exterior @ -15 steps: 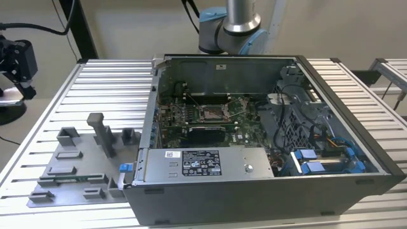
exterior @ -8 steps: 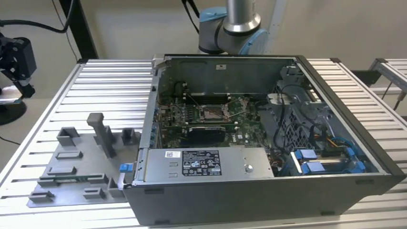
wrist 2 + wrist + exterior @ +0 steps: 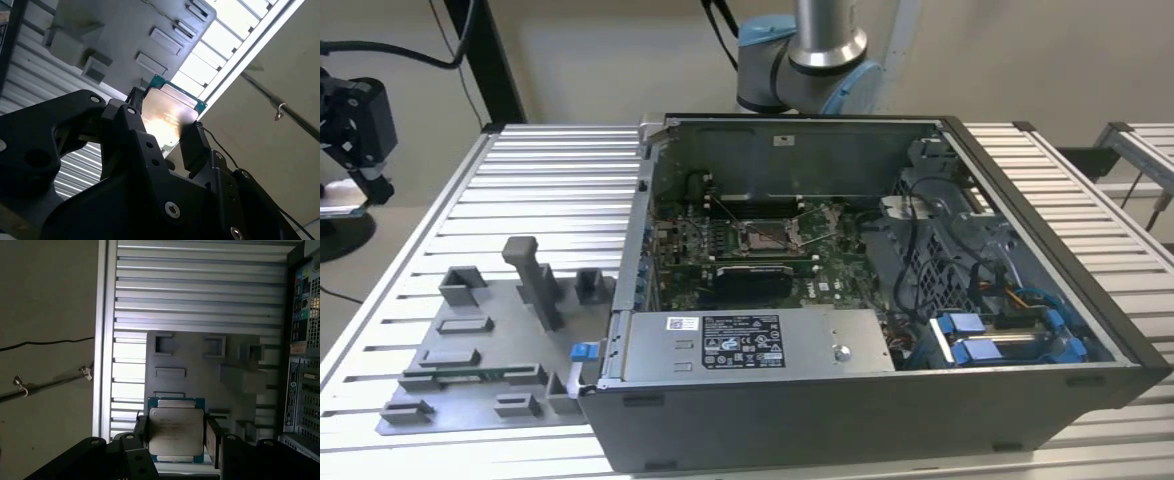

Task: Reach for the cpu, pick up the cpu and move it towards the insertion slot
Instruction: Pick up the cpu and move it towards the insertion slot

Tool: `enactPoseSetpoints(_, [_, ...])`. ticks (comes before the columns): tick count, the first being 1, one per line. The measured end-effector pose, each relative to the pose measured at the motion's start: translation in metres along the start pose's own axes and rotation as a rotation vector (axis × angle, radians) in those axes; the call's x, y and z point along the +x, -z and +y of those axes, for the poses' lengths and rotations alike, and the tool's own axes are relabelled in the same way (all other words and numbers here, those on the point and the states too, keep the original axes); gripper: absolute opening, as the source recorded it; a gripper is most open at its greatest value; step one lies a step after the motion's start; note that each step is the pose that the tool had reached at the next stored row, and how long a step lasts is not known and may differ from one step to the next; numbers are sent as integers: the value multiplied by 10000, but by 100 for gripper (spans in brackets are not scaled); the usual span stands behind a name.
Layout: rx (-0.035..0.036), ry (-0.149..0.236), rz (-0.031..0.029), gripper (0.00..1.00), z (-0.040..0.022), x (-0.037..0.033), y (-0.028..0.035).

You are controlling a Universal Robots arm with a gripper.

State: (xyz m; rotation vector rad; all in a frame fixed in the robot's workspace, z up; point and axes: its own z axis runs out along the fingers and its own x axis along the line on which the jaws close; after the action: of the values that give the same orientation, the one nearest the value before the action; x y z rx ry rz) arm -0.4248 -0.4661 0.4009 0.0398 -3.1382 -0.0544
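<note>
In both wrist views the cpu (image 3: 176,432) (image 3: 169,116), a thin square chip with a silvery face and green edge, sits between my black fingers (image 3: 214,441). My gripper (image 3: 177,437) (image 3: 165,125) is shut on its two opposite edges. It hangs in the air over the left end of the grey plastic tray (image 3: 200,365) (image 3: 125,30), close to the table's edge. The insertion slot (image 3: 761,237), a silver-framed socket with a dark centre, lies on the motherboard inside the open computer case (image 3: 881,330). The arm's base (image 3: 801,60) stands behind the case.
The tray (image 3: 467,370) with upright posts and recesses lies on the slatted metal table (image 3: 547,180) at the exterior view's left of the case. Inside the case are a power supply (image 3: 747,342), cables and blue drive clips (image 3: 987,340). The floor lies beyond the table edge (image 3: 102,340).
</note>
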Motion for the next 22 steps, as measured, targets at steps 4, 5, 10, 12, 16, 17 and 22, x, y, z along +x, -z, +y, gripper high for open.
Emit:
enactPoseSetpoints(4, [-2, 0, 0, 0, -1, -40, 0])
enactPoseSetpoints(5, [-1, 0, 0, 0, -2, -56, 0])
enactPoseSetpoints(10, [-2, 0, 6, 0, -4, -156, 1])
enactPoseSetpoints(12, [-2, 0, 10, 0, -6, -207, 2])
enactPoseSetpoints(16, [-2, -1, 18, 0, -8, -319, 2])
enactPoseSetpoints(17, [-2, -1, 21, 0, -9, -348, 3])
enactPoseSetpoints(22, [-3, -2, 37, 0, -12, -457, 4])
